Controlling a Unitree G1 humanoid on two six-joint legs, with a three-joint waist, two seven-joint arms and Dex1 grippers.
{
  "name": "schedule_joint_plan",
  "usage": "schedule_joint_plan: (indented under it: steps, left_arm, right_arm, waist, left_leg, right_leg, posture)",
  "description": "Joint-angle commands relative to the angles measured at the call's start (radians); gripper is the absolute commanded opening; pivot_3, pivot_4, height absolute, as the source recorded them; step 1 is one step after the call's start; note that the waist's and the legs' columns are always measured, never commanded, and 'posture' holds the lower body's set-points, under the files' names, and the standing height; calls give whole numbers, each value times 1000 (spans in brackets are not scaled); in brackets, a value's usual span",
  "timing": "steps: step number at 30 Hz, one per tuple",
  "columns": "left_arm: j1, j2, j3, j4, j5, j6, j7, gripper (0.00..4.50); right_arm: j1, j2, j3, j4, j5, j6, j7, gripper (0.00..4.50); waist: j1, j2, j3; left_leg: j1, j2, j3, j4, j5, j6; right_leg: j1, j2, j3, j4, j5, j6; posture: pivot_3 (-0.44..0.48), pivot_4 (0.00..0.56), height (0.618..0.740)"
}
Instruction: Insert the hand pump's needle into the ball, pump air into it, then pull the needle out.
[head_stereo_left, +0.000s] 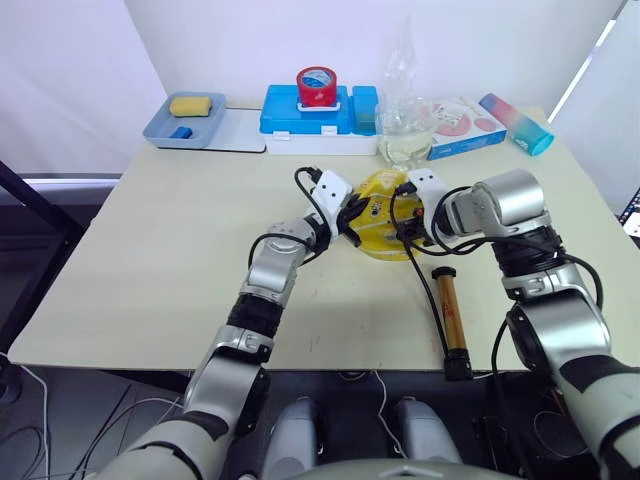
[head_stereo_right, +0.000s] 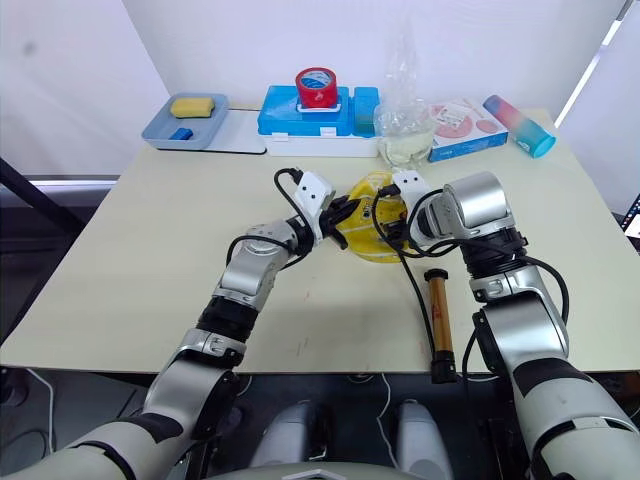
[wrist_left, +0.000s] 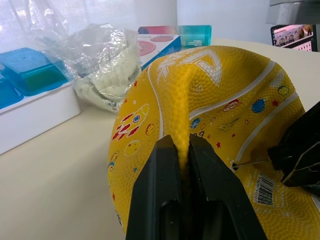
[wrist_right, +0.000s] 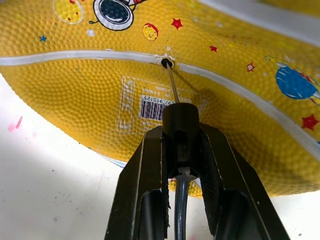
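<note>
The ball (head_stereo_left: 382, 222) is yellow, partly deflated and creased, and lies at the table's middle. My left gripper (wrist_left: 182, 150) is shut on a raised fold of the ball (wrist_left: 215, 100) from its left side. My right gripper (wrist_right: 181, 135) is shut on the black fitting of the needle (wrist_right: 172, 82), on the ball's right side. The needle's tip sits in the valve hole on a white seam, above a barcode label. The hand pump (head_stereo_left: 451, 312), a bronze cylinder, lies on the table to the front right. Its black hose (head_stereo_left: 427, 280) runs up to my right gripper (head_stereo_left: 408, 228).
Along the table's far edge stand a blue tray (head_stereo_left: 160, 130) with a yellow sponge, a blue box (head_stereo_left: 290, 118) with a red tape roll (head_stereo_left: 317, 87), a crumpled clear plastic bag (head_stereo_left: 405, 125), a white carton (head_stereo_left: 465, 125) and a blue-pink tube (head_stereo_left: 515, 122).
</note>
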Motion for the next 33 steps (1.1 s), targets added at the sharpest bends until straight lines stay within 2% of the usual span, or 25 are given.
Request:
schedule_joint_plan:
  steps: [1,23,33]
  left_arm:
    - [38,-25,-72,32,17,42,-52,22]
    - [35,-40,-84,44,10,59,-78,22]
    - [44,-42,-90,34,8,65,-91,22]
  right_arm:
    - [-23,24,-1,21,-10,-12,-16,310]
    - [-118,142,-79,81,-8,-30,-49,310]
    - [-156,149,-104,169,-30,-89,-54,310]
  waist:
    - [0,0,0]
    - [-8,0,0]
    - [-7,0,0]
  left_leg:
    - [0,0,0,0,0,0]
    - [1,4,0,0,0,0]
    - [1,6,1,0,0,0]
  right_leg:
    - [0,0,0,0,0,0]
    - [0,0,-3,0,0,0]
    - [0,0,-5,0,0,0]
  posture:
    - [0,150,739]
    - [0,150,739]
    - [0,150,739]
